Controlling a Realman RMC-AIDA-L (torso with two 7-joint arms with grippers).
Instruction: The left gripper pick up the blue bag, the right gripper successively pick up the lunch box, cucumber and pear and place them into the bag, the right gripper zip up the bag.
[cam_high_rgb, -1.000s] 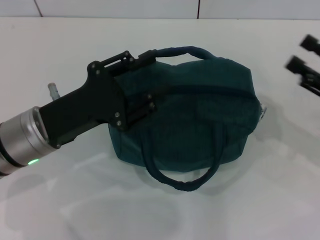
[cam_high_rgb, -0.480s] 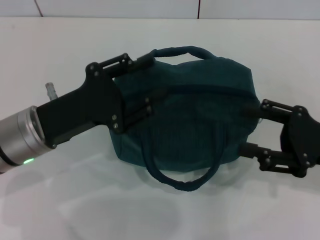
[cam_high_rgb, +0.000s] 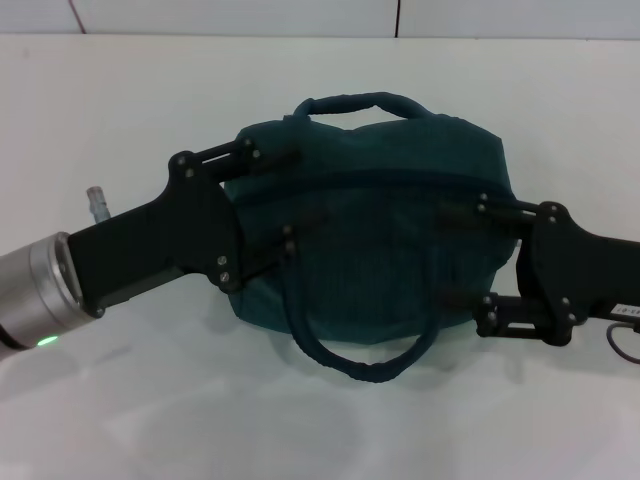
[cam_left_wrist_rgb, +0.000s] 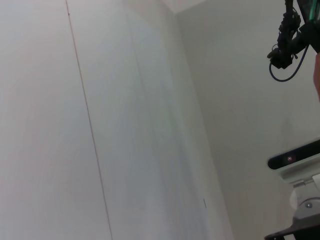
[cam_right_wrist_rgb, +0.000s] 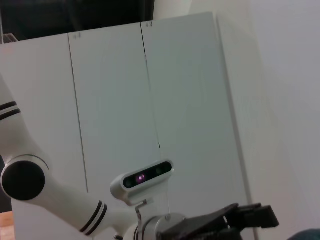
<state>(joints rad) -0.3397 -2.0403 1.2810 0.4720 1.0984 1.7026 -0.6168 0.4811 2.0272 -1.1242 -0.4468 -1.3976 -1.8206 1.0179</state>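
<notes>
Since half a second ago, the right gripper (cam_high_rgb: 462, 252) has moved farther in over the blue bag's (cam_high_rgb: 390, 245) right end, fingers spread wide, both over it, gripping nothing. From the head, the bag sits on the white table (cam_high_rgb: 330, 430), its left end under the spread fingers of the left gripper (cam_high_rgb: 290, 195). Left wrist: mostly white wall panels (cam_left_wrist_rgb: 100, 125). Right wrist: cabinet doors (cam_right_wrist_rgb: 150, 90) and the robot's left wrist camera (cam_right_wrist_rgb: 142, 177).
</notes>
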